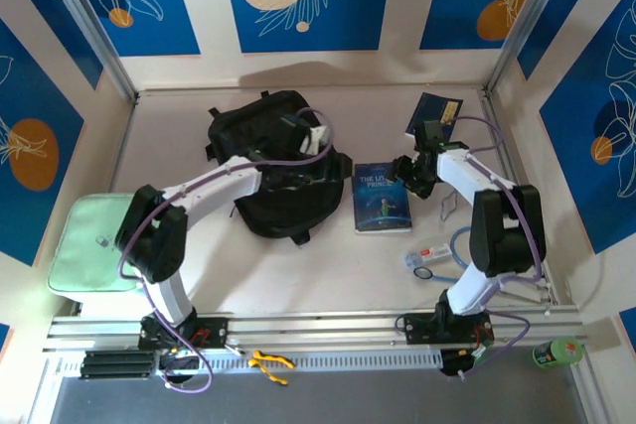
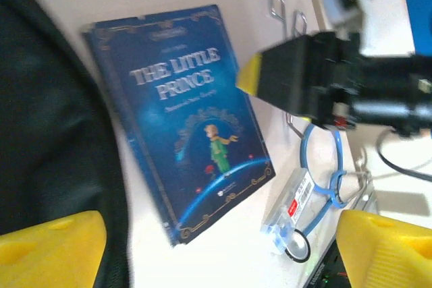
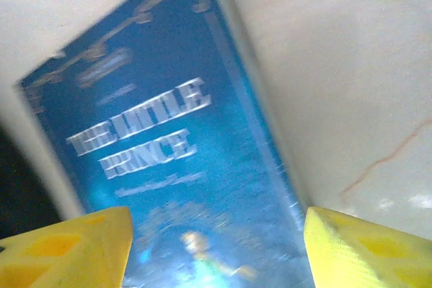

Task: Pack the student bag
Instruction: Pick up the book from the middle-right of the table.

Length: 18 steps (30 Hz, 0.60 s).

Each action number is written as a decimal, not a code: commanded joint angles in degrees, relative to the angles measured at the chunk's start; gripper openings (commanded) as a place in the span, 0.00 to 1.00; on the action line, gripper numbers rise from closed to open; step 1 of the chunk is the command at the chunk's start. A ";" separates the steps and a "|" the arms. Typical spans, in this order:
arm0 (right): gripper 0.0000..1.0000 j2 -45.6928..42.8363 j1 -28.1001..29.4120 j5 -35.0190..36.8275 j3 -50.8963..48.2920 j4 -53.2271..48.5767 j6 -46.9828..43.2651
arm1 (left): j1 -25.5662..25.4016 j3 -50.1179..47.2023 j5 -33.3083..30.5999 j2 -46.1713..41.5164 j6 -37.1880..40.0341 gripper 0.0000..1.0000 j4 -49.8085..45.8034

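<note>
Top external: the bag point(image 1: 273, 181) lies slumped on the worktop point(image 1: 328, 265), left of centre, with the left arm point(image 1: 214, 184) stretched over it. Just right of the bag a blue book point(image 1: 383, 198) lies face up. The right gripper point(image 1: 407, 174) hangs at the book's far right corner; from above it is hard to say whether it touches. A second book point(image 1: 434, 114) sits near the far right corner and a green case point(image 1: 94, 240) at the left edge. A clear box point(image 1: 425, 253) and a blue cord point(image 1: 455, 245) lie near the right arm.

Left wrist: the left gripper point(image 2: 223, 254) has its jaws wide apart with nothing between them. The bag's black edge fills the left side, and the book, titled The Little Prince, lies just beside it. The box and cord are past the book's lower corner.

Right wrist: the jaws gape, empty, above the blurred book cover. The bag is a dark sliver at the left.
</note>
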 commanded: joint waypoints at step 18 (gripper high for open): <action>0.57 5.72 -2.77 -8.25 0.01 -2.33 -7.38 | -10.95 26.38 -23.06 28.61 6.16 0.46 -22.25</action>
